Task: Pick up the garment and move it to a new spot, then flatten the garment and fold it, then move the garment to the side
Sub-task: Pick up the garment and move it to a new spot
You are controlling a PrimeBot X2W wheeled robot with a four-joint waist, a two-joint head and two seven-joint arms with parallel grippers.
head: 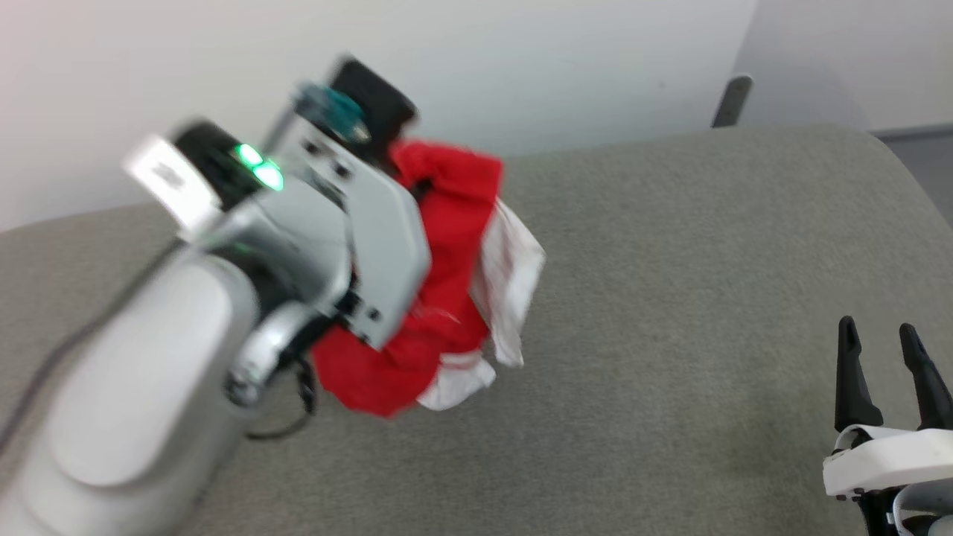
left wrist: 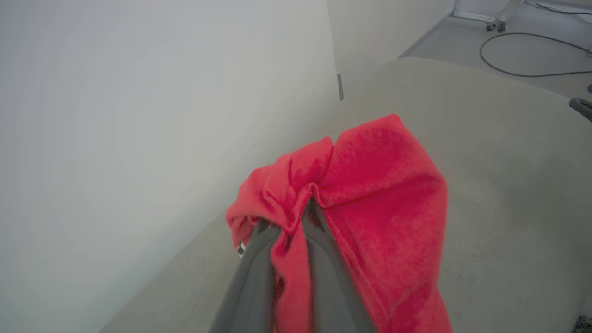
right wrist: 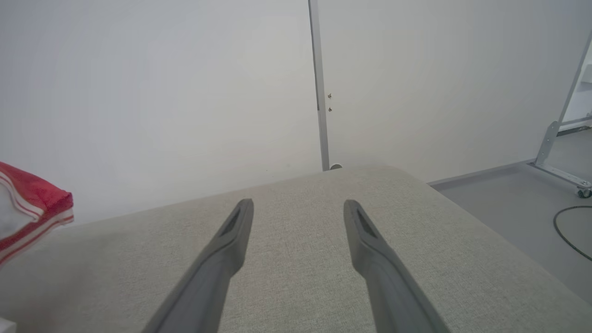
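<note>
At the left of the head view, the pale left arm is being shown blurred, with two green lights glowing at its wrist. Just right of it, the left gripper is being kept nearly closed on a bunch of the garment, and its fingertips are being hidden by the cloth. The garment, red with white parts, is being held hanging from this gripper at centre-left of the frame, over the grey fabric-covered desk. Whether its lower edge is touching the desk cannot be told. At the lower right of the frame, the right gripper is being held wide open and empty, fingers pointing up, well apart from the garment.

In the left wrist view, a fold of the red garment is being pinched between the two dark fingers at lower centre, with the rest being draped to the right. The desk is being seen beyond it, and grey floor at the upper right.

In the right wrist view, a red-and-white striped edge of the garment is being seen at the far left. The right gripper is being held spread over the bare desk, with nothing between its fingers. A grey post is being seen against the white wall behind.
</note>
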